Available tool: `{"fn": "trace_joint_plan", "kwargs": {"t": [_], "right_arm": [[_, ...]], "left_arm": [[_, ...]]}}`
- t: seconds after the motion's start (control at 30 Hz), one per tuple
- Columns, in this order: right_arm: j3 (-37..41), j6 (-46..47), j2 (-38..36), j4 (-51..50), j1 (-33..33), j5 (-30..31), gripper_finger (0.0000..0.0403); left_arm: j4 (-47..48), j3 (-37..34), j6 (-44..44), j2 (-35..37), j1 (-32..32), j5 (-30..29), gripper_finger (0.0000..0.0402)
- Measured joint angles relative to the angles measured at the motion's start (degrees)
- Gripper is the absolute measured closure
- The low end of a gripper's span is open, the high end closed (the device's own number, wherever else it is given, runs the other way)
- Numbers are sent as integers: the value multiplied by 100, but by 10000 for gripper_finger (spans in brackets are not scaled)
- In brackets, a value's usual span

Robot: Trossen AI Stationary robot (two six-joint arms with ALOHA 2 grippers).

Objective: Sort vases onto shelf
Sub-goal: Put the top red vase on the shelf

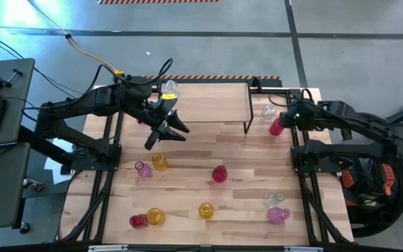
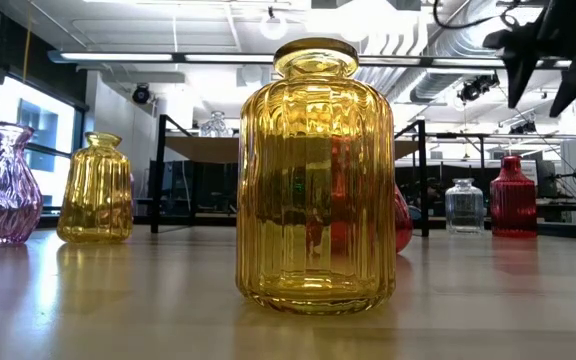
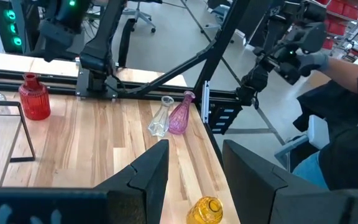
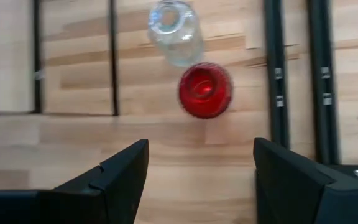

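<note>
The counter (image 1: 208,150) is a wooden plank top with a black frame, and the shelf (image 1: 212,103) stands at its far edge with its long axis running left to right across the counter. One clear vase (image 1: 168,88) sits on the shelf's left end, upright as far as the high view shows. The left arm reaches in over the counter just in front of that end; its left tool (image 1: 168,131) hangs above bare wood with its fingers apart and nothing between them. The right arm is moving at the right edge, and the right tool (image 4: 201,168) has its fingers wide apart and empty above a red vase (image 1: 276,127) and a clear vase beside it (image 1: 268,111), both standing with necks up just off the shelf's right end. Most of the rest of the vases are spread over the near half, all on the counter: a yellow one (image 1: 159,162) and a pink one (image 1: 143,169) left of centre, a red one (image 1: 220,173) in the middle, a yellow one (image 1: 206,210) near the front edge, a red and yellow pair (image 1: 147,218) at the front left, and a clear and pink pair (image 1: 276,208) at the front right. In the left wrist view that last clear vase stands upright beside the pink one.
</note>
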State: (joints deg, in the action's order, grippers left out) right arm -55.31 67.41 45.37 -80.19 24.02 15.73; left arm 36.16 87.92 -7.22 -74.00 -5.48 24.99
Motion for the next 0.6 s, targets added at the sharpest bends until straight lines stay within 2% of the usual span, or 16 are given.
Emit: {"fn": "trace_joint_plan", "kwargs": {"t": [0.37,0.5,0.6], "right_arm": [[-2,-1587,712,290,1606,-631,133],[-2,-2192,890,307,2088,-989,133],[-2,-2544,944,379,2383,-1025,133]], "left_arm": [[2,0,-2,0,0,-2,259],[2,0,-4,0,0,-2,259],[3,0,-4,0,0,-2,259]]}}
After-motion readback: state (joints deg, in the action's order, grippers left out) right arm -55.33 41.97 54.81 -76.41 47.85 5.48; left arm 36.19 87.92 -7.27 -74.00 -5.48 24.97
